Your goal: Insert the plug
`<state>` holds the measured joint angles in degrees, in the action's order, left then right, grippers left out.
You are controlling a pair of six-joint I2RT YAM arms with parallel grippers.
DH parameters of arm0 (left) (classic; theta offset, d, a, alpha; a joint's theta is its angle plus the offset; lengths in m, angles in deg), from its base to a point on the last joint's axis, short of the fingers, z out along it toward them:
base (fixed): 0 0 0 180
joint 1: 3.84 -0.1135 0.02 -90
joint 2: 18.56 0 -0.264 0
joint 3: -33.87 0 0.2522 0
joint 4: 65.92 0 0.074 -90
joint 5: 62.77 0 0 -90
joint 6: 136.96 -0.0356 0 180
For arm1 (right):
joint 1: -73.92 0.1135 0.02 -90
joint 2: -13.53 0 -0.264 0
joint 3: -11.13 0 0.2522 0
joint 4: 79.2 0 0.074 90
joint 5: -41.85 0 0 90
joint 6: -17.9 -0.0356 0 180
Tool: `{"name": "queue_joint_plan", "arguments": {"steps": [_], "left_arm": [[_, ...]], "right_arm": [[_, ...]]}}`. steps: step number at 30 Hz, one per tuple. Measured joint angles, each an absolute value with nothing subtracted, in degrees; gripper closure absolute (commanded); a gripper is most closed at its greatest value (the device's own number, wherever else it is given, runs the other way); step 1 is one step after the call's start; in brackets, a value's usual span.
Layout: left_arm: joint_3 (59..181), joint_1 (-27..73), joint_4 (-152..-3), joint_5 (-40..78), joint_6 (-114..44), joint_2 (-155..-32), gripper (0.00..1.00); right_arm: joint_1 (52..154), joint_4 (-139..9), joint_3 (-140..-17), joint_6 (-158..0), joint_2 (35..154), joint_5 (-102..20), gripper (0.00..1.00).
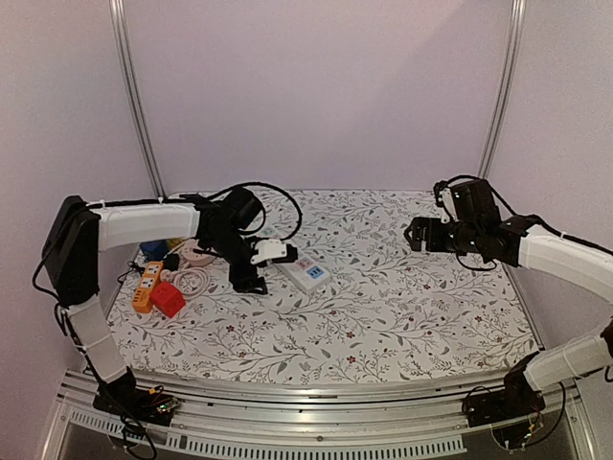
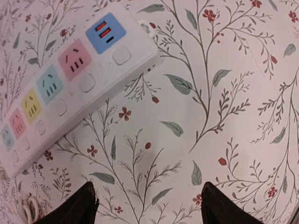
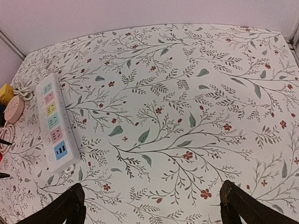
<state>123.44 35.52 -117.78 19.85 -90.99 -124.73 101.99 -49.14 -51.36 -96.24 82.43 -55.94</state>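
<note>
- Ahead and to the left of the left gripper point(image 2: 147, 196): white strip point(image 2: 70, 88), flat on the floral cloth point(image 2: 224, 93) and running diagonally away from the fingers.
- Strip's far end has a blue panel point(image 2: 105, 31) with two red slots. Coming back toward the gripper, the faces go pink point(image 2: 74, 59), teal point(image 2: 49, 84), yellow point(image 2: 31, 105), each with a white button beside it. Slots on these faces are exposed.
- Left gripper: jaws wide apart, only bare cloth between the two black fingers point(image 2: 86, 205), nothing gripped. It sits low over the cloth (whether it touches, I can't tell).
- Just outside its left finger: a bit of coiled white cord point(image 2: 25, 205) at the frame edge.
- Plug: can't pick it out for certain in any view. Top view shows a white piece point(image 1: 273, 251) at the left gripper point(image 1: 247, 280), but it is part of the gripper itself.
- Right gripper point(image 3: 152, 191): jaws spread fully, empty, held up off the cloth. In the top view the right gripper point(image 1: 419, 235) is well apart from the strip, which lies far out to its left point(image 3: 56, 123).
- Beyond the strip from the right gripper, at the cloth's edge: round pink socket point(image 3: 13, 109) and a yellow block point(image 3: 5, 93).
- Behind the left gripper, toward its arm: orange strip point(image 1: 144, 287) with a red block point(image 1: 169, 300) just beside it.
</note>
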Motion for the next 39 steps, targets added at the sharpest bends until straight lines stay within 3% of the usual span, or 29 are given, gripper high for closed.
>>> {"name": "queue_joint_plan", "arguments": {"steps": [11, 20, 28, 31, 36, 39], "left_arm": [[115.5, 1.5, -124.3, 9.6, -86.7, -97.8, 0.06], [108.2, -0.9, -124.5, 7.4, -83.5, -93.8, 0.05], [107.6, -1.0, -122.3, 7.2, -80.9, -93.9, 0.05], [107.6, -1.0, -121.7, 7.4, -79.9, -94.2, 0.05], [107.6, -1.1, -120.9, 8.4, -79.1, -94.6, 0.05], [107.6, -1.1, -121.0, 8.7, -79.1, -94.6, 0.05]], "right_arm": [[119.1, -35.6, -94.8, -80.7, 125.3, -50.4, 0.01], [123.0, -21.7, -120.5, -77.1, 148.4, -48.9, 0.01], [123.2, -15.2, -121.6, -74.7, 152.2, -50.5, 0.01], [123.3, -14.7, -122.1, -72.9, 152.9, -50.9, 0.12], [123.3, -14.7, -122.4, -69.5, 154.1, -49.9, 0.49], [123.1, -16.4, -120.0, -67.3, 152.9, -48.5, 0.63]]}}
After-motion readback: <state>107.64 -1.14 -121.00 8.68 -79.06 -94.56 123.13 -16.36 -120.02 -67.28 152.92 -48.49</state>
